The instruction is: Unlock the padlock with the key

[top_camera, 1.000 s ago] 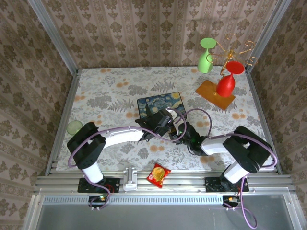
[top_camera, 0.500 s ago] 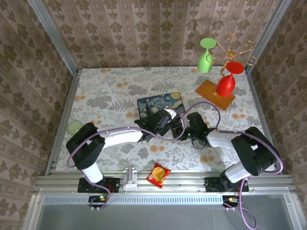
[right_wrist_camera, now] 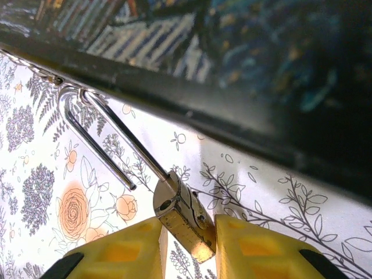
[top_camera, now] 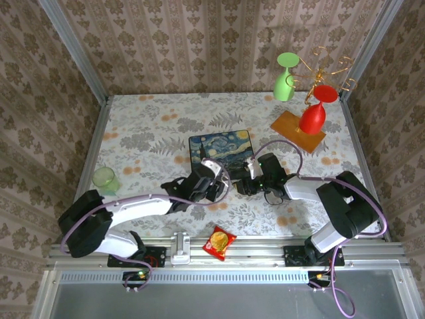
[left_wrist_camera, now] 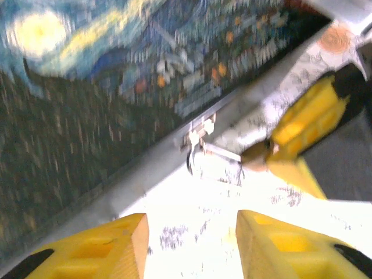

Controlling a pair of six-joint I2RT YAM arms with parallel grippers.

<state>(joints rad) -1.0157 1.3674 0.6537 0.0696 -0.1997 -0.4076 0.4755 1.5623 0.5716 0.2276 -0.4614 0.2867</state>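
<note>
One padlock [right_wrist_camera: 179,210] | body pinched in right gripper [right_wrist_camera: 187,235] | shackle [right_wrist_camera: 127,136] swung open

A box [top_camera: 221,147] sits on the table [top_camera: 146,126], a snack packet [top_camera: 218,241] on the near rail [top_camera: 265,251], a cup [top_camera: 105,177] at left — an inverted green glass [top_camera: 285,78] and red glass [top_camera: 313,113] far right.

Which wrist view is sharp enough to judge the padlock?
Right wrist: padlock crisp, box behind dark and soft. Left wrist: motion-blurred, box smeared, tablecloth blown out by glare. Top external: evenly lit, but padlock too small to read.
</note>
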